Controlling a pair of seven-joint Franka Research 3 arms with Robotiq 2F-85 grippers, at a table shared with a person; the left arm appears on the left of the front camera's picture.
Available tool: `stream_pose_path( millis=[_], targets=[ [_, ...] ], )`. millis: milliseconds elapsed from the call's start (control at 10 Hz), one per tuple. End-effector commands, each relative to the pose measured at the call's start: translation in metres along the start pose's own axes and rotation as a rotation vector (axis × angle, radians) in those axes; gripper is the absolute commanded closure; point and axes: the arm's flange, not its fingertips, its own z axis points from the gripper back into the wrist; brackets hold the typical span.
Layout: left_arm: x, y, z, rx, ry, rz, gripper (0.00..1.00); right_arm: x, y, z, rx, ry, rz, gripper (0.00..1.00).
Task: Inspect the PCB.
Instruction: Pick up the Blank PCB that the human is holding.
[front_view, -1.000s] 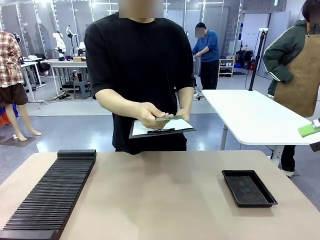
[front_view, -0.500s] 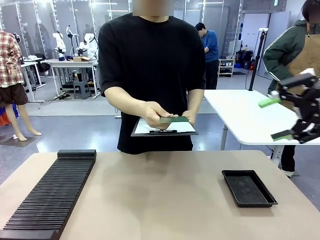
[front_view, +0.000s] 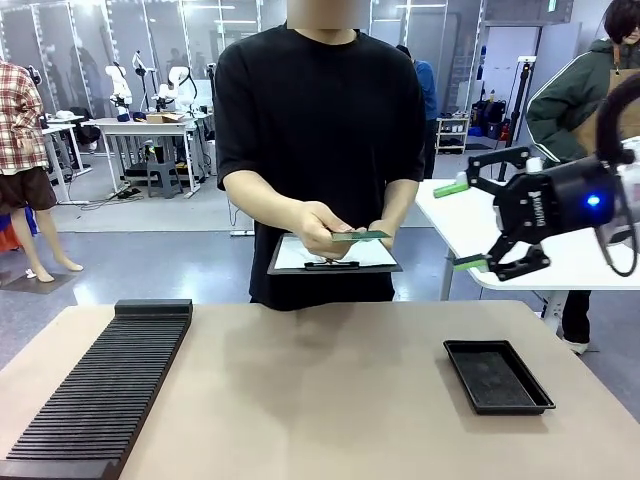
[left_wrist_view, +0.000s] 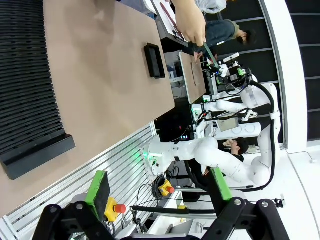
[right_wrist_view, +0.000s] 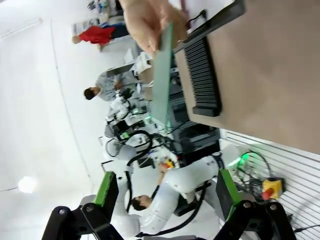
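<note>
The person across the table holds the PCB (front_view: 360, 236), a thin green board, flat in one hand (front_view: 318, 228) above a dark clipboard (front_view: 335, 256). My right gripper (front_view: 460, 226) hangs in the air just right of the board, level with it, open and holding nothing. In the right wrist view the PCB (right_wrist_view: 162, 75) stands edge-on ahead of my open right gripper (right_wrist_view: 165, 189), pinched by the person's hand (right_wrist_view: 147, 20). The left wrist view shows my left gripper (left_wrist_view: 159, 186) open and empty, well back from the table, with the PCB (left_wrist_view: 208, 53) small in the distance.
A black shallow tray (front_view: 497, 375) lies at the table's right. A long black slotted rack (front_view: 100, 390) runs along the left side. A white table (front_view: 500, 235) stands behind my right arm, with a person in an apron beside it.
My right arm has swung in from the right edge and moved left toward the PCB, jaws staying open. The person has shifted slightly to the right with the board and clipboard.
</note>
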Motion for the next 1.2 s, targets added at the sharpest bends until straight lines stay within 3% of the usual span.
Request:
stream_pose_path(
  millis=[0,400,1000,1100],
  targets=[
    [0.002,0.000,0.001,0.000,0.002,-0.001,0.00,0.017,-0.001,-0.028,0.052,0.011,-0.036,0.00],
    [0.002,0.000,0.001,0.000,0.002,-0.001,0.00,0.039,-0.006,-0.082,0.144,0.057,-0.051,0.00],
    [0.002,0.000,0.001,0.000,0.002,-0.001,0.00,0.064,-0.014,-0.117,0.261,0.127,-0.019,0.00],
    [0.002,0.000,0.001,0.000,0.002,-0.001,0.00,0.064,-0.015,-0.119,0.262,0.132,-0.018,0.13]
  ],
)
